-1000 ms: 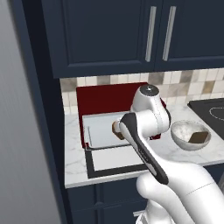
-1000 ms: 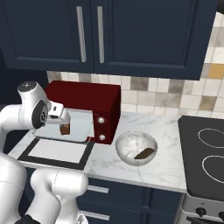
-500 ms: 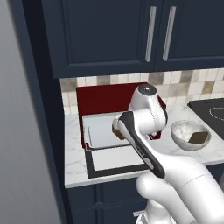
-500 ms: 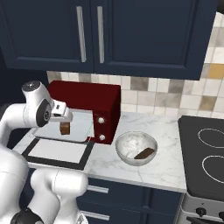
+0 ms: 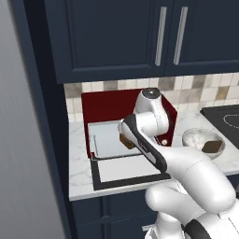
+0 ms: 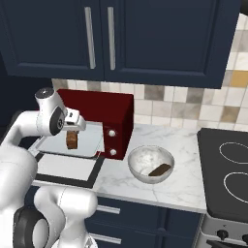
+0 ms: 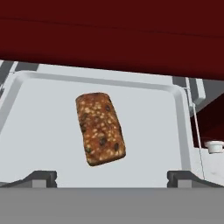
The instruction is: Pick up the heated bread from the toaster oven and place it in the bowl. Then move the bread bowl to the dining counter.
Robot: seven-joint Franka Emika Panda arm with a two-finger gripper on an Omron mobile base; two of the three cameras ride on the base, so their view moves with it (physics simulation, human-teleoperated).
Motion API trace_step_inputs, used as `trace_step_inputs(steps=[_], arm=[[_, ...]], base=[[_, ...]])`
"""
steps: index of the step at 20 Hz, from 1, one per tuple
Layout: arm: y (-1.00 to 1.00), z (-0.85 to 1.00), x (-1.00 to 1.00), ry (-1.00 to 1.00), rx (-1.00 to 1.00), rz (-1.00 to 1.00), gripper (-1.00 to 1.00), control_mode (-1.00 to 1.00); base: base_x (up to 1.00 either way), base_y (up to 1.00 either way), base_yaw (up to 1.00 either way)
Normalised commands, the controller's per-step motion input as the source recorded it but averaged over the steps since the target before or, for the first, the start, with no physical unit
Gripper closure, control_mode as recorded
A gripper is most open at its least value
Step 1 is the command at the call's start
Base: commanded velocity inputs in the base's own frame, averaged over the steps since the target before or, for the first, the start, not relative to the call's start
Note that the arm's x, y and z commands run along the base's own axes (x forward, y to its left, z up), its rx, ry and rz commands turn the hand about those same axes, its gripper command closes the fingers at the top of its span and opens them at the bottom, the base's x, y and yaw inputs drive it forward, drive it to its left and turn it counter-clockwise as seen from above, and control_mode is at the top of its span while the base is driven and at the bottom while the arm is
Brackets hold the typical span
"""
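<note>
The heated bread point(image 7: 99, 128) is an oblong orange-brown crusty lump lying on the grey tray point(image 7: 39, 131) of the dark red toaster oven point(image 6: 107, 110), whose door point(image 6: 63, 169) lies flat and open. My gripper point(image 7: 112, 178) hovers just above the bread, open wide, with one fingertip on each side and nothing between them. From the base, the bread point(image 6: 72, 140) shows right under the hand, and again as a brown lump point(image 5: 126, 141) beside the forearm. The pale bowl point(image 6: 151, 163) stands right of the oven on the marble top and holds a darker flat brown square point(image 6: 160, 170). The dining counter is out of view.
A black stovetop point(image 6: 227, 169) lies right of the bowl. Navy wall cabinets point(image 5: 140, 37) hang over the oven, and a tall dark panel point(image 5: 42, 140) closes the left side. The oven's red roof point(image 7: 113, 39) sits close over the tray.
The arm has crept slightly further in over the tray. The jaws stay open and the bread has not moved.
</note>
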Motion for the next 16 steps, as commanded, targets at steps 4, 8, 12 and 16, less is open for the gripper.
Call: trace_step_inputs(steps=[4, 8, 12, 16], arm=[[0.00, -0.43, 0.12, -0.02, 0.00, 0.00, -1.00, -1.00], [0.00, -0.29, 0.12, -0.06, 0.00, 0.00, -1.00, -1.00], [0.01, -0.20, 0.16, -0.01, 0.00, 0.00, -1.00, -1.00], [0.10, -0.28, 0.13, 0.00, 0.00, 0.00, -1.00, -1.00]], base=[[0.00, 0.00, 0.00], [0.00, 0.00, 0.00], [0.00, 0.00, 0.00], [0.00, 0.00, 0.00]])
